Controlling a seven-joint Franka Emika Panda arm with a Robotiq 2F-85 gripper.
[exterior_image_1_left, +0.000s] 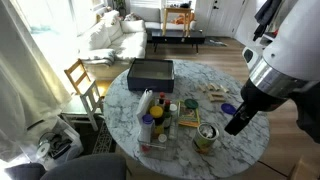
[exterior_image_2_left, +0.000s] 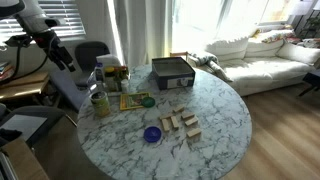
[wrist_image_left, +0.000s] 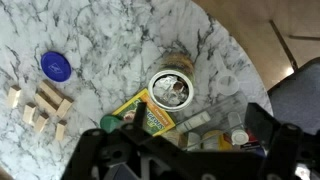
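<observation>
Nothing is held: the gripper (exterior_image_1_left: 236, 124) hangs above the desk (exterior_image_1_left: 240, 90) with its jaws apart and empty. The open tin can (wrist_image_left: 172, 90) stands upright beneath it near the desk's edge, beside a yellow box (wrist_image_left: 150, 115), not yet touched. A blue lid (wrist_image_left: 57, 67) lies well apart.

A dark box (exterior_image_1_left: 150, 73) sits at one edge of the round marble desk (exterior_image_1_left: 195, 75). Wooden blocks (exterior_image_2_left: 182, 124) lie well apart from the box, with a blue lid (exterior_image_2_left: 152, 134) just beyond them. A wooden chair (exterior_image_1_left: 82, 85) stands beside the box, off the desk. A white sofa (exterior_image_1_left: 105, 38) stands farther behind the box.
</observation>
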